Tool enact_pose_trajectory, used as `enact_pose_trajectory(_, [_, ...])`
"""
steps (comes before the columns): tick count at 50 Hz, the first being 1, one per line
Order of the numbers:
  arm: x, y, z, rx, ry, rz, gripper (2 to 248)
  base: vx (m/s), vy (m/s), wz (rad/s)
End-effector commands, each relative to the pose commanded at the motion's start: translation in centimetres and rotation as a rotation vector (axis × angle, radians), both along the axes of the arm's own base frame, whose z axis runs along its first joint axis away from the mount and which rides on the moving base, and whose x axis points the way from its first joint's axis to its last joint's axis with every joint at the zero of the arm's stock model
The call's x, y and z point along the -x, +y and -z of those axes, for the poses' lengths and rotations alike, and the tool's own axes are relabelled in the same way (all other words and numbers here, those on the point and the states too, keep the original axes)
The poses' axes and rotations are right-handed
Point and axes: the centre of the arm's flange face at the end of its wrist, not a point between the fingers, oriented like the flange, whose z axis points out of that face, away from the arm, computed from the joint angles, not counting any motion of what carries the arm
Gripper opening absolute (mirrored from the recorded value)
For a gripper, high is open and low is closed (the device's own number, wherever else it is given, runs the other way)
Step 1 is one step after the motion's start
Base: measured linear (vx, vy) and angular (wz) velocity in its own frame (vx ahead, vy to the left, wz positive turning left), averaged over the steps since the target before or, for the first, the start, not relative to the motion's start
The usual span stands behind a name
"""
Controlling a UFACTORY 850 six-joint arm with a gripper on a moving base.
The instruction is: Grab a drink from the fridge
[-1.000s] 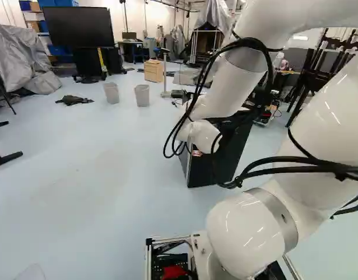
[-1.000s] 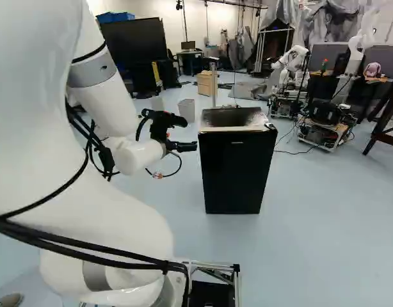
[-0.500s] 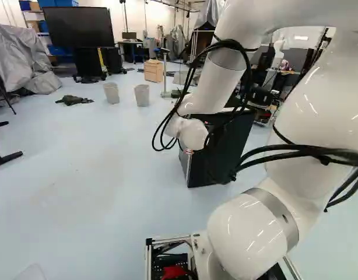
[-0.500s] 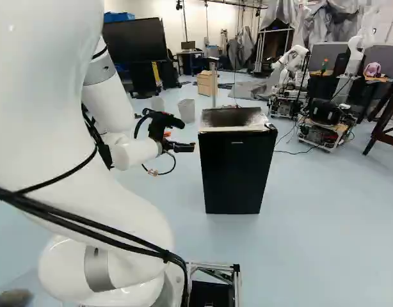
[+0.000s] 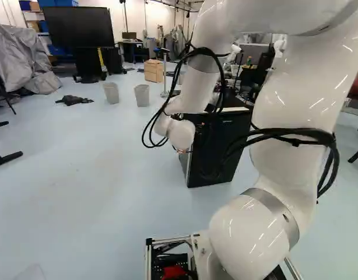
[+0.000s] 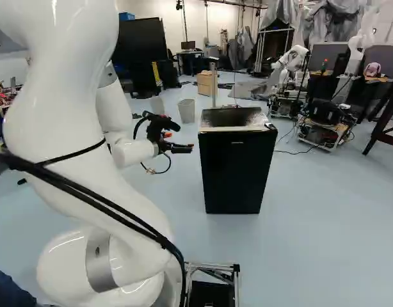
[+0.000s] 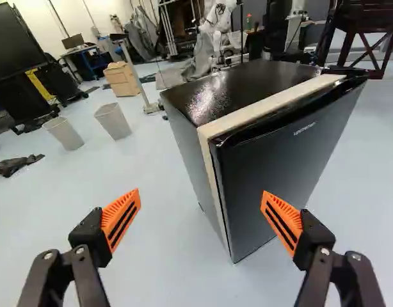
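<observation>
My gripper hangs just off the fridge's edge in the right base view, at about the height of the door's upper part. The wrist view shows the gripper open, its two orange pads wide apart with nothing between them. Ahead of it stands the small black fridge, its door closed, with a pale strip along the door's edge. One finger's pad appears in front of the door; the other is over the floor beside the fridge. No drink is in sight.
Two grey bins and a wooden drawer unit stand beyond the fridge. Farther back is a large black screen. Another robot stands behind wheeled equipment at the right of the right base view.
My arm has swung and its upper links have shifted; in the right base view the gripper has moved slightly away from the fridge. The fridge and the base have stayed put.
</observation>
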Motion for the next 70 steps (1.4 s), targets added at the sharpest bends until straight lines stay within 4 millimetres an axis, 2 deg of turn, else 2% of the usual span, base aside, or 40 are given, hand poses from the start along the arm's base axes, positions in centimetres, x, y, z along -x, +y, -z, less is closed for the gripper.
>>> enact_pose_trajectory(19, [-2.8,1.3,2.0,0.019,-0.019,0.093,247,0.0,0.0,0.0])
enact_pose_trajectory(53, [-5.7,0.7,6.0,0.06,-0.018,0.293,247,0.0,0.0,0.0])
enact_pose_trajectory(70, [-7.6,0.7,6.6,0.056,-0.029,0.314,247,0.0,0.0,0.0])
